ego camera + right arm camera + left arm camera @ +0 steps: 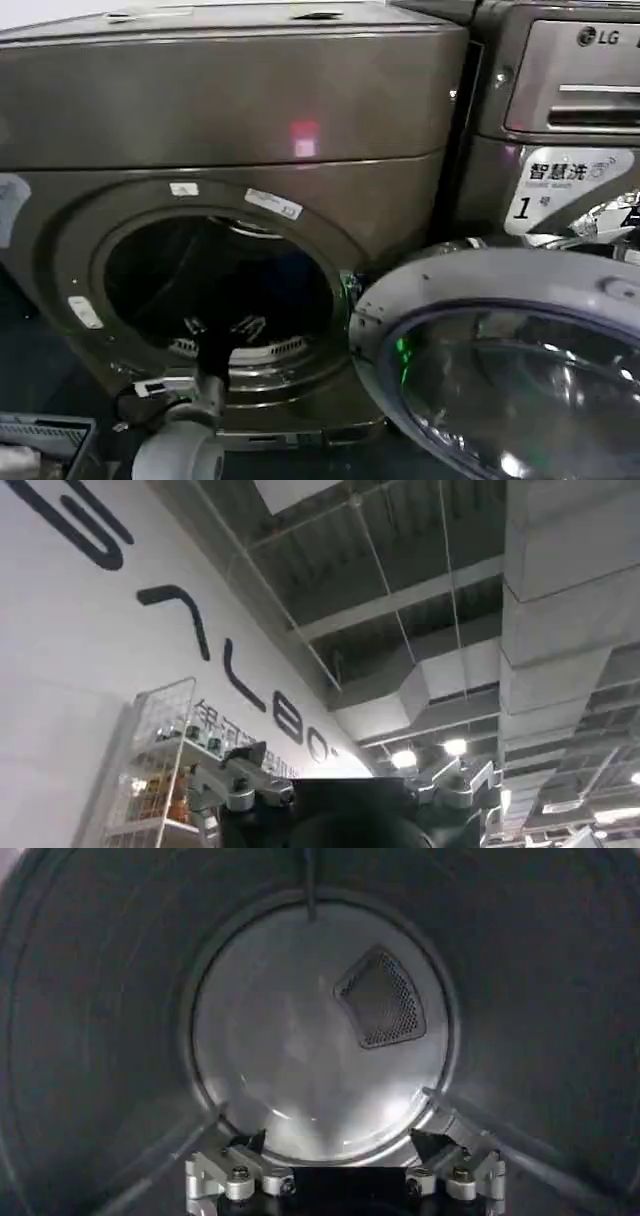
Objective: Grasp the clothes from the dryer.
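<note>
Left gripper (345, 1158) jaws spread wide inside dryer (230, 130) drum, clothes unseen, right gripper (345, 795) jaws unclear.

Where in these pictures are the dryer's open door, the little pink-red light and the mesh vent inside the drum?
Dryer door (372, 330): head view, on its pale outer rim.
Pink-red light (304, 139): head view, on the glowing square itself.
Mesh vent (383, 998): left wrist view, on the perforated centre.
</note>
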Controlling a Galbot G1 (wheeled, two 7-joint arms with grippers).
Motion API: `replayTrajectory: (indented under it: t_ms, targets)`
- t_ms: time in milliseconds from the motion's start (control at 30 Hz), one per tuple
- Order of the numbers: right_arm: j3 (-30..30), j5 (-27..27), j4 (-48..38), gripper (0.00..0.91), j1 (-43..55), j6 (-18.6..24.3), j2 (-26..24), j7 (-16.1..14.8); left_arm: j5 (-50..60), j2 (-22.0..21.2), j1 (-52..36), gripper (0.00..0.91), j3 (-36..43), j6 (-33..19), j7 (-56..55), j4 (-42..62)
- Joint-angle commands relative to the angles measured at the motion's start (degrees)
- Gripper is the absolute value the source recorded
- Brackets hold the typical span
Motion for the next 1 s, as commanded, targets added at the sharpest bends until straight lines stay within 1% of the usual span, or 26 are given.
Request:
replayTrajectory:
  t_ms: [33,133,267,400,467,633,700,900,1000]
  targets:
    - [0.05,0.02,0.07,0.907,-0.02,-0.06,0.10,0.13,-0.02,-0.03,-0.23,0.907,0.04,-0.05,0.04,0.28]
    - [0.30,-0.06,0.26,0.907,-0.13,-0.58,0.20,0.04,0.06,0.00,-0.61,0.907,0.01,-0.37,0.03,0.86]
    - [1.23,-1.35,0.53,0.907,-0.77,-2.79,0.23,0.51,0.17,-0.36,-2.58,0.907,-0.54,-1.11,0.02,2.95]
    - [2.86,-2.35,0.39,0.907,-2.01,-4.14,-0.24,-0.65,0.27,-0.55,-7.34,0.907,-0.72,-1.92,-0.04,7.85]
    - [2.90,-3.16,0.63,0.907,-2.33,-5.17,-0.05,-0.59,0.07,-0.62,-12.45,0.907,-1.00,-2.19,-0.07,12.28]
    - [3.73,-3.77,0.25,0.907,-3.01,-4.95,0.15,-0.41,-1.66,0.77,-23.38,0.907,-1.16,-3.81,-0.01,25.28]
    - [3.74,-3.70,0.19,0.907,-2.92,-4.76,0.06,-0.45,-1.47,0.95,-27.98,0.907,-1.23,-5.54,-0.05,31.83]
    - [3.34,-3.44,-0.05,0.907,-2.20,-4.51,0.05,-0.53,-1.34,1.21,-36.78,0.907,-1.60,-9.51,0.10,49.09]
    - [3.20,-3.28,-0.12,0.907,-1.89,-4.52,-0.15,-0.51,-1.91,1.69,-43.02,0.907,-1.10,-11.05,2.53,56.37]
